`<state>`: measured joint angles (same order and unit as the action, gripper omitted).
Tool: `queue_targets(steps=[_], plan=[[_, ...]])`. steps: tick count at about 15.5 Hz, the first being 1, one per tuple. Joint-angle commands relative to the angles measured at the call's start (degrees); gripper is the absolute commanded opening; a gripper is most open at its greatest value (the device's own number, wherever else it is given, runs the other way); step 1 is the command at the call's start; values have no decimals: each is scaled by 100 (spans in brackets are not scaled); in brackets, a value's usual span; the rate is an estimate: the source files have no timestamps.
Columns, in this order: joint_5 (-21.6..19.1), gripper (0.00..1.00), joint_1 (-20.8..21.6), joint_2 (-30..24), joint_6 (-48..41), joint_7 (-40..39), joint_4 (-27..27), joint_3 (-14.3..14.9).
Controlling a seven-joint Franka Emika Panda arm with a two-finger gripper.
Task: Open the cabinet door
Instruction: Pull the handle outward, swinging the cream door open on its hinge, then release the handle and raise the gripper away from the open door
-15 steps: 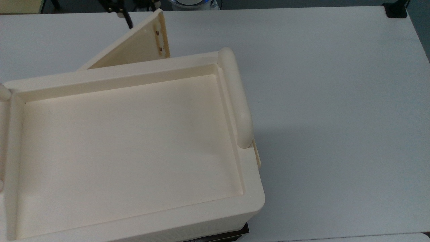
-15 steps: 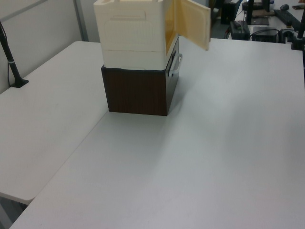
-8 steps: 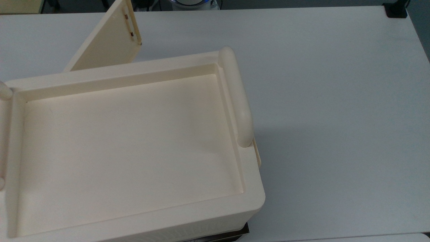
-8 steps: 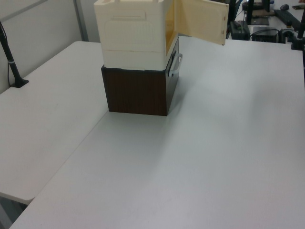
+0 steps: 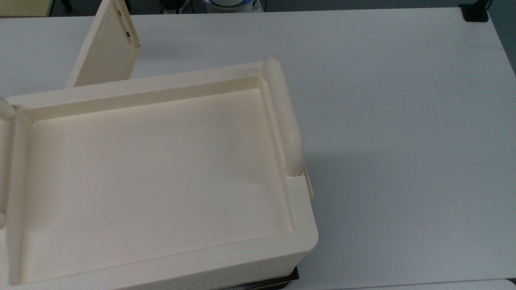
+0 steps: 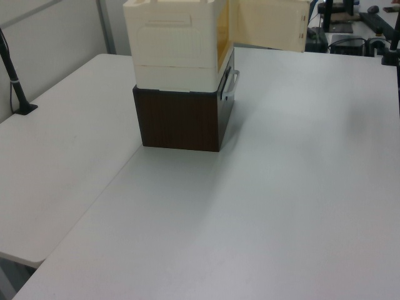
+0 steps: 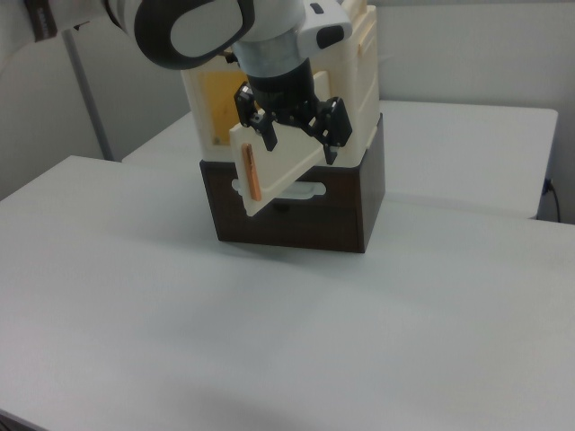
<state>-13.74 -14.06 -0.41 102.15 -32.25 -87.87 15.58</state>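
The right view shows the claw (image 7: 292, 128) spread in front of the cabinet door (image 7: 274, 166), swung wide in the top view.

Lighting is bright, even and diffuse from overhead. The cabinet (image 5: 161, 169) casts a soft shadow on the table (image 5: 403, 121) toward the top view's right. No glare. Focus is slightly soft throughout.

Gripper (image 7: 293, 131) downward, fingers spread
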Motion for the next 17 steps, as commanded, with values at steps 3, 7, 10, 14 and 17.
queue_targets(steps=[3, 7, 10, 14, 17], plan=[[283, 100, 87, -266, -290, -1, -2, 130], [293, 100, 429, -582, -818, 577, -2, 130], [590, 100, 1017, -811, -1117, 1289, -2, 130], [829, 100, 1756, -873, -1425, 1923, -2, 121], [899, 100, 2204, -786, -1417, 2319, -46, 121]])
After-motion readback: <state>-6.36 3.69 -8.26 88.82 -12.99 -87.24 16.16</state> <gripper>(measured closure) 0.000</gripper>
